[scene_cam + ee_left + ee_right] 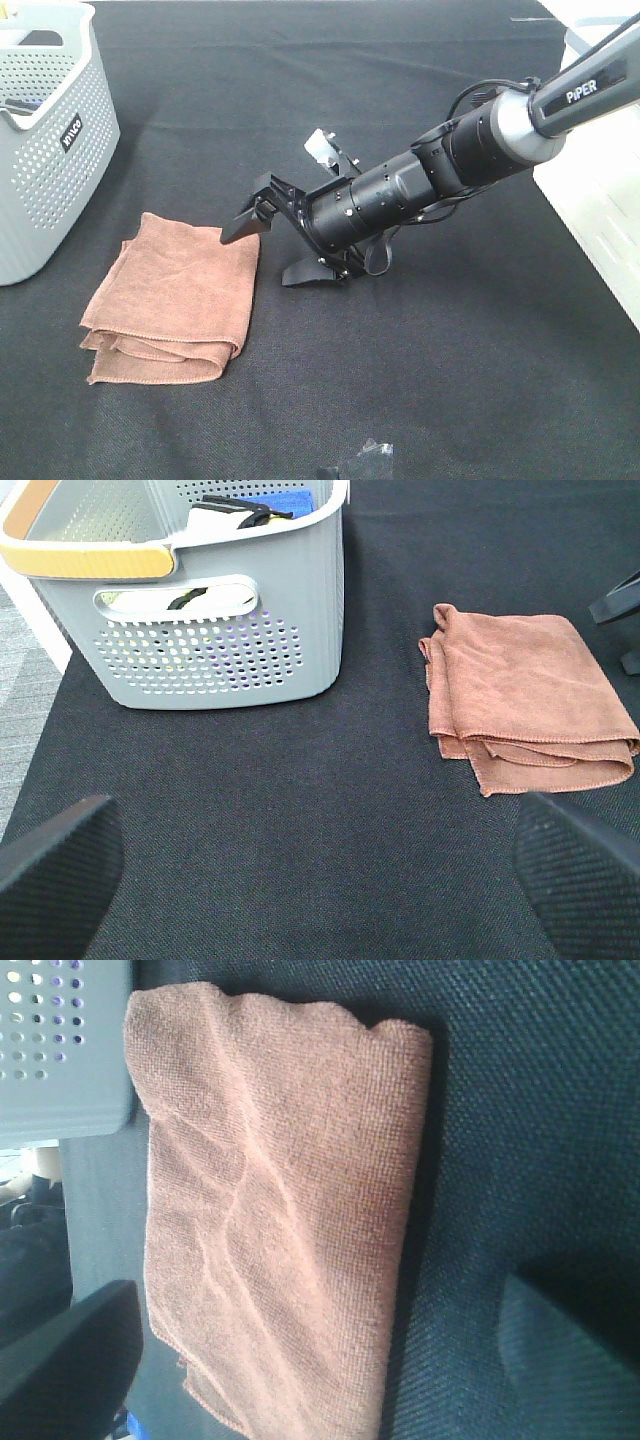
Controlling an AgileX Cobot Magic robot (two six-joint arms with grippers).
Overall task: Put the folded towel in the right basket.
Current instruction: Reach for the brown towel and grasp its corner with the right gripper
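The folded brown towel (pixel 170 300) lies flat on the black table cloth, right of the grey basket. It also shows in the left wrist view (pixel 530 695) and the right wrist view (pixel 280 1230). My right gripper (pixel 275 250) reaches across the middle and is open at the towel's right edge. One of its fingers is at the towel's far right corner, the other over bare cloth. In its own view the right gripper (pixel 315 1360) is open and empty, straddling the towel's edge. My left gripper (pixel 320 880) is open and empty, well short of the towel. The white right basket (pixel 600 200) stands at the right edge.
A grey perforated basket (pixel 50 130) stands at the far left, close to the towel's corner, and holds cloths (pixel 250 510). Part of the left arm (pixel 365 462) shows at the front edge. The black cloth (pixel 450 350) covers the table.
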